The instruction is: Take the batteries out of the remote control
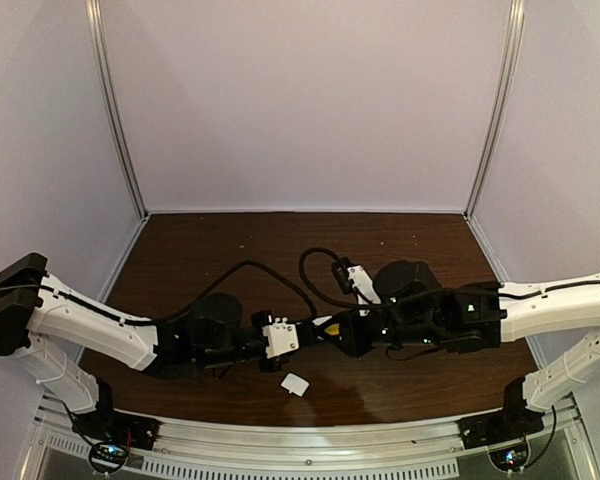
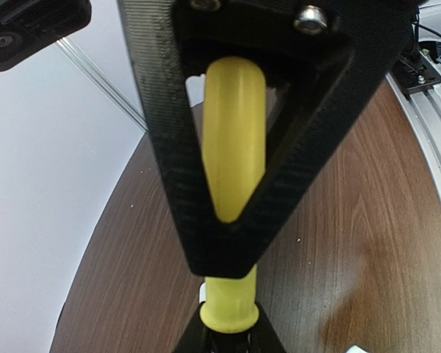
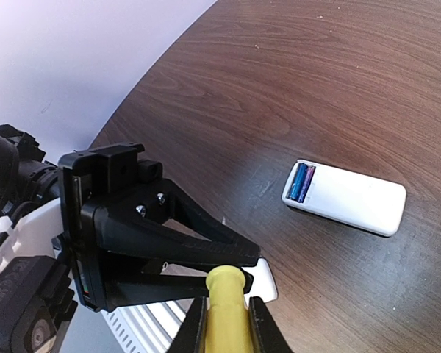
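Two blue batteries (image 3: 303, 182) sit side by side in the open compartment at one end of the remote control (image 3: 356, 202), which lies flat on the tabletop (image 3: 338, 73). Both end effectors meet tip to tip over the near middle of the tabletop. The right end effector (image 3: 226, 307) is clamped on the yellow handle of a screwdriver (image 2: 234, 140), and the left end effector (image 2: 229, 332) grips the shaft just beyond the handle. In the right wrist view the remote control lies near the right end effector, up and to its right, touching neither end effector. A small white cover piece (image 1: 295, 384) rests on the tabletop just beside the end effectors, apart from the remote control.
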